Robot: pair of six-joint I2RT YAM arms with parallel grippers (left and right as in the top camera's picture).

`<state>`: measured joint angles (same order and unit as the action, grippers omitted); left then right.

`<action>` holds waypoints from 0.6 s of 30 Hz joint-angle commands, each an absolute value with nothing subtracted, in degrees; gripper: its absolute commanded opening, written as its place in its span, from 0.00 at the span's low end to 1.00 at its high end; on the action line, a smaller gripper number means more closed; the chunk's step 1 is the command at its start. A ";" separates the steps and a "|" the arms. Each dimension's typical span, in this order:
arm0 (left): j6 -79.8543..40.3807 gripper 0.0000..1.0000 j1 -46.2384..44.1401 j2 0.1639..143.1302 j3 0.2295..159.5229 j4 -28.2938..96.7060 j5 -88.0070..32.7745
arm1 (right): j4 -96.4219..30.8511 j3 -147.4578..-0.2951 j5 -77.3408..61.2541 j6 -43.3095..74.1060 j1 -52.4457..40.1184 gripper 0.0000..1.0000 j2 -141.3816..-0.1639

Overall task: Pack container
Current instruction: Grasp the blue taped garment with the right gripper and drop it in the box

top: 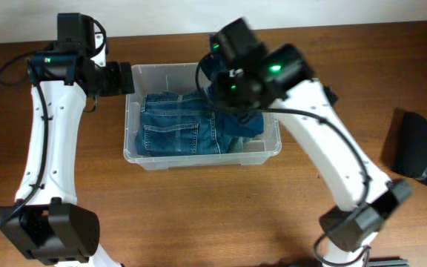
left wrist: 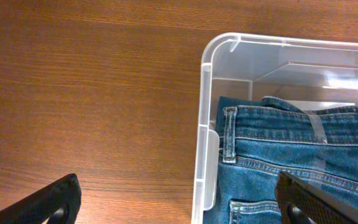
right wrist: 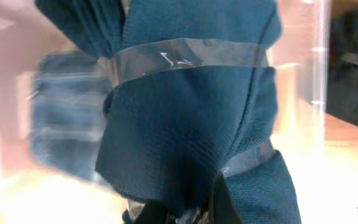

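The clear plastic container [top: 199, 159] stands at mid-table with folded blue jeans [top: 173, 126] lying in it. My left gripper [top: 128, 78] is open at the container's left wall; in the left wrist view [left wrist: 179, 208] its fingers straddle the wall [left wrist: 205, 124], one over the table and one over the jeans [left wrist: 291, 143]. My right gripper [top: 232, 96] hangs over the container's right half. It is shut on a dark blue cloth bundle [right wrist: 185, 124] bound with clear tape bands. The bundle [top: 245, 124] hangs down into the container beside the jeans.
A black object [top: 417, 148] lies on the wooden table at the far right. Bare wood table [left wrist: 92, 93] lies left of the container and in front of it.
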<state>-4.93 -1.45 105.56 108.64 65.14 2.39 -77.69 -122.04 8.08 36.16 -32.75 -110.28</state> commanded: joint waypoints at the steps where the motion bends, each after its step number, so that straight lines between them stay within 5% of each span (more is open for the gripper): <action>1: -4.03 0.99 -1.32 105.97 108.57 65.43 2.76 | -77.30 -123.17 20.75 44.03 -34.54 0.04 -113.16; 18: -4.03 0.99 -1.32 105.97 108.57 65.41 2.79 | -80.73 -123.00 25.47 37.36 -32.42 0.06 -122.96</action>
<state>-4.93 -1.45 105.56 108.64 65.34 2.37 -80.75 -122.04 22.09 41.06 -33.56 -123.35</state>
